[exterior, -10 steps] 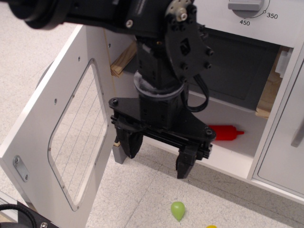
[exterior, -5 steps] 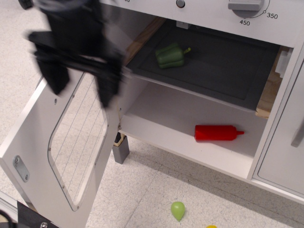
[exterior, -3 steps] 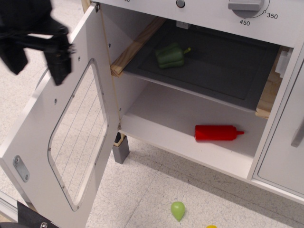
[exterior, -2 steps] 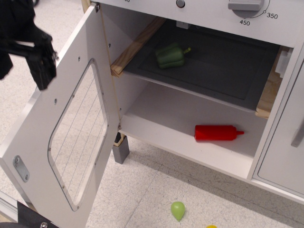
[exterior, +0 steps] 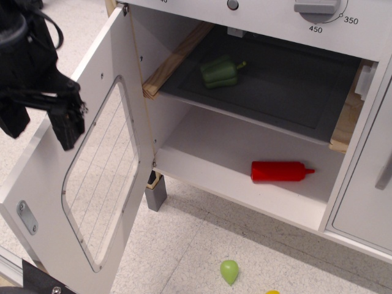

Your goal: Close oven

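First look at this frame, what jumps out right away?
The oven door stands wide open at the left, with the black hand over its top edge, fingers spread and empty. Inside the oven, a green pepper lies on the grey rack and a red bottle lies on its side on the white floor below.

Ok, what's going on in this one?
A robot arm is working at a toy oven whose windowed door hangs wide open to the left. The black gripper sits over the door's top edge, fingers spread and holding nothing. Inside, a green pepper lies on the grey rack and a red bottle lies on the floor of the oven. The door is not yet closed.
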